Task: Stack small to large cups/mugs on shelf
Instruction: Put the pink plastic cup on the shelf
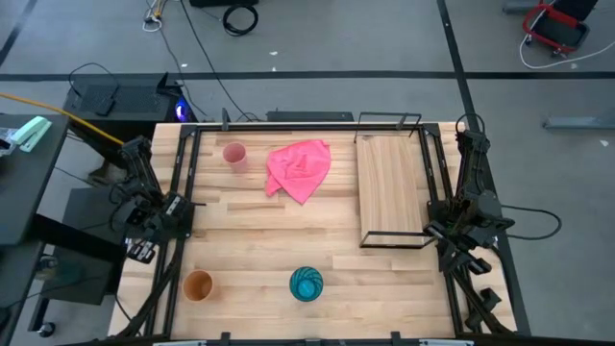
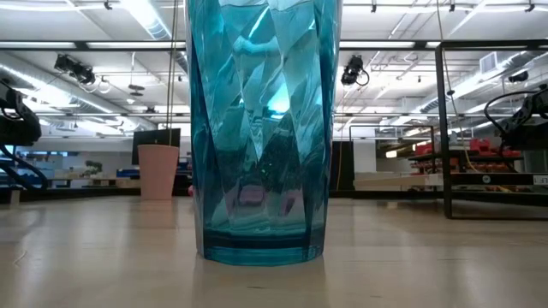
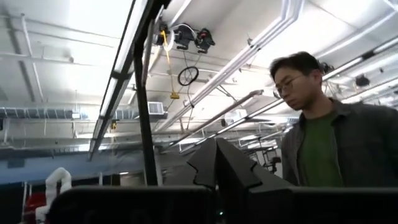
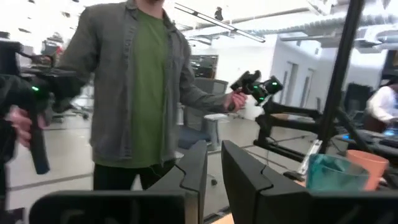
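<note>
I see the three cups standing apart on the butcher-block counter (image 1: 259,240). The teal cup (image 1: 307,284) sits near the front edge; in the low view its translucent faceted plastic wall fills the middle. The orange cup (image 1: 198,285), smooth and round, stands to its left near the front left corner. The small pink cup (image 1: 234,155), matte and tapered, is at the back left, just beside a crumpled pink cloth (image 1: 300,168). None is on the shelf (image 1: 391,189), a long light-wood board in a thin black wire frame on the counter's right side.

My left gripper (image 1: 178,213) rests at the left edge; its fingers are closed. My right gripper (image 4: 214,177) waits at the right edge, released, its fingers slightly parted. A person (image 4: 140,81) in a grey shirt stands beyond, holding controllers.
</note>
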